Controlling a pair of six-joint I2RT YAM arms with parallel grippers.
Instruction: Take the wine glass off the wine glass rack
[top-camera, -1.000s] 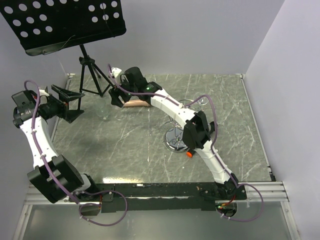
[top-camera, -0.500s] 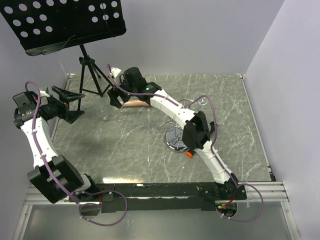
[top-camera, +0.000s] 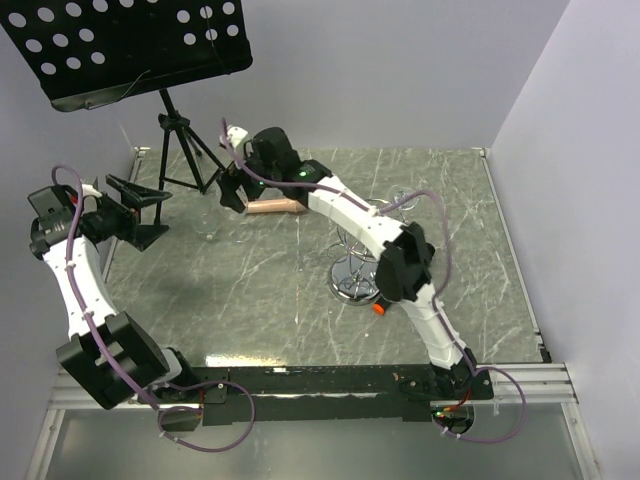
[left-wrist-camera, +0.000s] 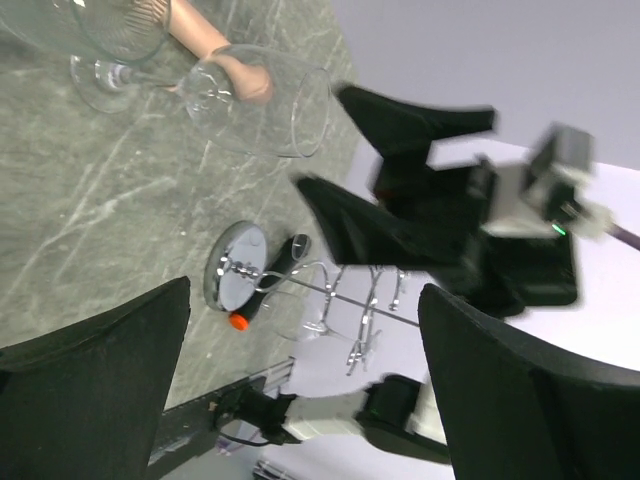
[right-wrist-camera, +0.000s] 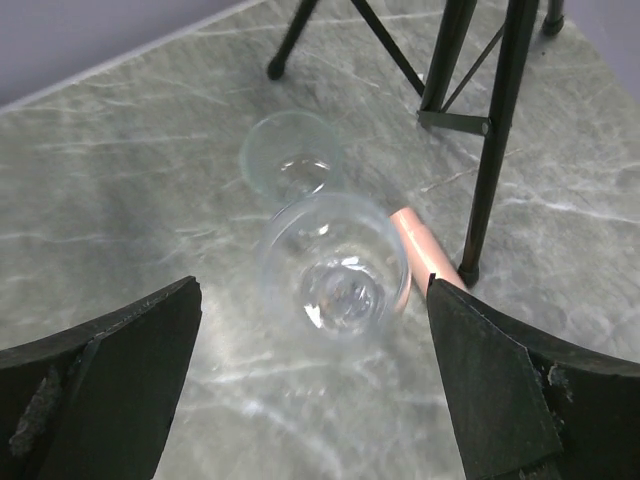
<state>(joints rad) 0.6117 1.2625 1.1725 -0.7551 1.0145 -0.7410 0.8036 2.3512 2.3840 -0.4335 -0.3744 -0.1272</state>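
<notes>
Two clear wine glasses stand upright on the marble table. Seen from above in the right wrist view, the nearer wine glass (right-wrist-camera: 335, 265) stands free below my open right gripper (right-wrist-camera: 312, 290), touching neither finger; the other glass (right-wrist-camera: 290, 165) stands just beyond. From overhead, one glass (top-camera: 207, 228) shows between my two grippers. The chrome wine glass rack (top-camera: 352, 276) stands mid-table behind the right arm, and another glass (left-wrist-camera: 299, 319) hangs from its wire arms. My right gripper (top-camera: 230, 192) hovers at the far left. My left gripper (top-camera: 150, 210) is open and empty, facing the glasses.
A black tripod music stand (top-camera: 178, 140) stands at the far left, its legs close to the glasses. A pink cylinder (top-camera: 275, 206) lies on the table beside the nearer glass. A small black item with an orange tip (top-camera: 379, 308) lies by the rack's base.
My right gripper has opened wider and drawn up and back from the glass, which stays standing on the table. The left arm has barely moved.
</notes>
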